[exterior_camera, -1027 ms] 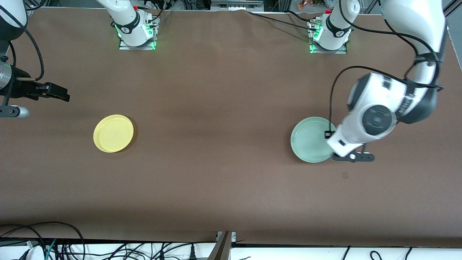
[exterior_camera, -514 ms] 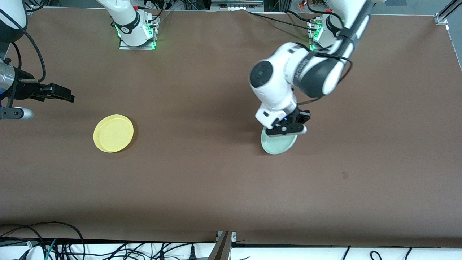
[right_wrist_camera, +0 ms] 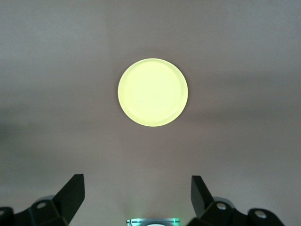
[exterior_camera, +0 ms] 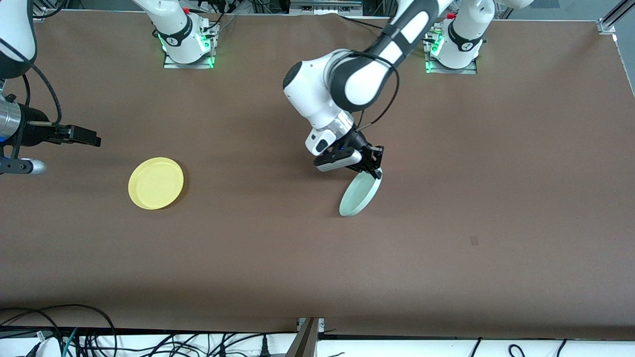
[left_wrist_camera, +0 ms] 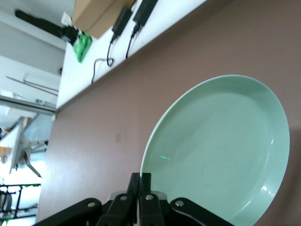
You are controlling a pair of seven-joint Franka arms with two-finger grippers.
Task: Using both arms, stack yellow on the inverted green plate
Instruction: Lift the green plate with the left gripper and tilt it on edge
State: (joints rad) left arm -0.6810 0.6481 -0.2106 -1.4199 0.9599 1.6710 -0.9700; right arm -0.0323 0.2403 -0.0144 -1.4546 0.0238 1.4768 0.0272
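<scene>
1 yellow plate (exterior_camera: 156, 183), 1 green plate (exterior_camera: 360, 195), 2 arms, 2 grippers, 1 table (exterior_camera: 278, 258).

No text, label, brand, number or sign can be read on anything in these views.

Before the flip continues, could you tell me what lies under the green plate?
Only bare brown table shows beneath the tilted green plate, held by the left gripper; its underside is hidden.
</scene>
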